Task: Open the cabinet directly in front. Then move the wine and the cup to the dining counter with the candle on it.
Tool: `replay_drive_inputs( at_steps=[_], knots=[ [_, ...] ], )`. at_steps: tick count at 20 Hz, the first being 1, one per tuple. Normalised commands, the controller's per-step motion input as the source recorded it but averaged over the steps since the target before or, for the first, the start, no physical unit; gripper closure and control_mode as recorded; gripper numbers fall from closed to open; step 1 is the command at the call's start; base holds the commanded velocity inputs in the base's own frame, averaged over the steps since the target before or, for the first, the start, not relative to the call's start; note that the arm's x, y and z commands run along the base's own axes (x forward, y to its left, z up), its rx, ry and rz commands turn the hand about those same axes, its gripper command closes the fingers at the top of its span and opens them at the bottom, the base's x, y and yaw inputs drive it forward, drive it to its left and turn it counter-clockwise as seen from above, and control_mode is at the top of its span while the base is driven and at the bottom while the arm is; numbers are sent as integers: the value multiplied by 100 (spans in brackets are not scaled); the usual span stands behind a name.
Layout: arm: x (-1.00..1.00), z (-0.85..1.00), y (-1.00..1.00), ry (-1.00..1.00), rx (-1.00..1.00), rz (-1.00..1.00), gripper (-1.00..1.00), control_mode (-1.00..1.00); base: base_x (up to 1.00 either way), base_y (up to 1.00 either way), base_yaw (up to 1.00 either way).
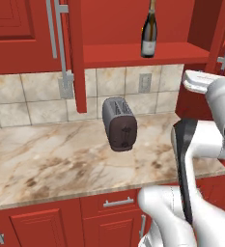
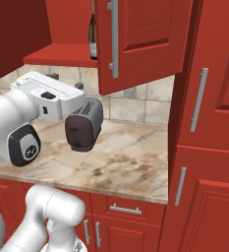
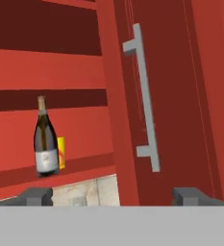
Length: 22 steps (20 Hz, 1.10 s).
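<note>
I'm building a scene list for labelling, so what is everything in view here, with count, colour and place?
cabinet: one, red, upper wall unit, doors swung open
cabinet handles: silver vertical bars on the doors
wine: one, dark bottle with gold neck, standing on the cabinet shelf
cup: one, yellow, on the shelf just behind the bottle, partly hidden
toaster: one, dark grey, on the worktop near the tiled wall
worktop: one, beige-brown marbled, under the cabinet
wall tiles: beige, behind the worktop
low cabinets: red, below the worktop
tall cabinet: red, right of the worktop
arm: white with dark joints
gripper: jaws open, empty, facing the open door
</note>
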Motion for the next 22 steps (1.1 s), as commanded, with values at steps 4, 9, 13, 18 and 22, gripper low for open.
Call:
replay_drive_inputs(
  at_steps=[4, 9, 13, 18, 22],
  knots=[
    [-38, 1, 87, 0, -11, 0, -100, -100, 0, 0, 0],
    [18, 13, 35, 0, -5, -11, -100, -100, 0, 0, 0],
    [68, 6, 11, 4, -1, -13, -100, -100, 0, 0, 0],
    [96, 0, 0, 18, 0, -6, -100, -100, 0, 0, 0],
    [100, 0, -13, 22, 2, -13, -100, -100, 0, 0, 0]
  ],
)
